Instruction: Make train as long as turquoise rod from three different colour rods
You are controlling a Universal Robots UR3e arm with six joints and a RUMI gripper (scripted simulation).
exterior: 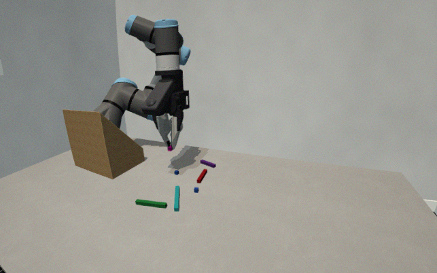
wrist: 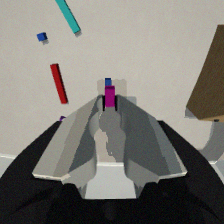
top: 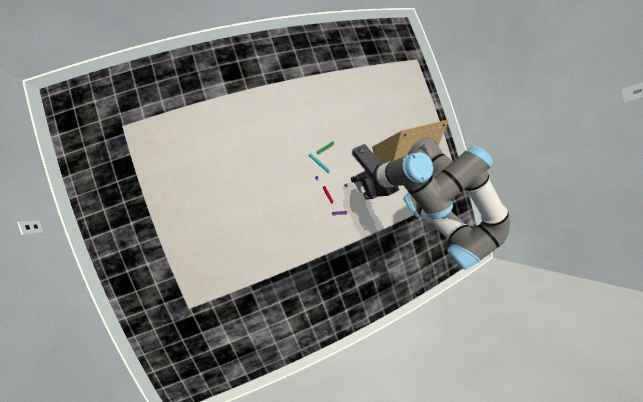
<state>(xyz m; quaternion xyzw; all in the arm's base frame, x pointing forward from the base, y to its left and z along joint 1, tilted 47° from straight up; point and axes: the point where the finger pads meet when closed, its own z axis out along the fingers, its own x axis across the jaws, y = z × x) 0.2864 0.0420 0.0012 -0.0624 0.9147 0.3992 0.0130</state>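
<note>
My gripper is shut on the magenta rod, held above the table. A blue rod lies on the table, just past the magenta rod in the wrist view. Another blue rod lies between the turquoise rod and the red rod. The purple rod lies apart, beyond the red rod's end. The green rod lies near the turquoise rod. No rods touch.
A brown wedge-shaped block stands on the table beside the arm, on the right in the wrist view. The gripper's shadow falls near one blue rod and the purple rod.
</note>
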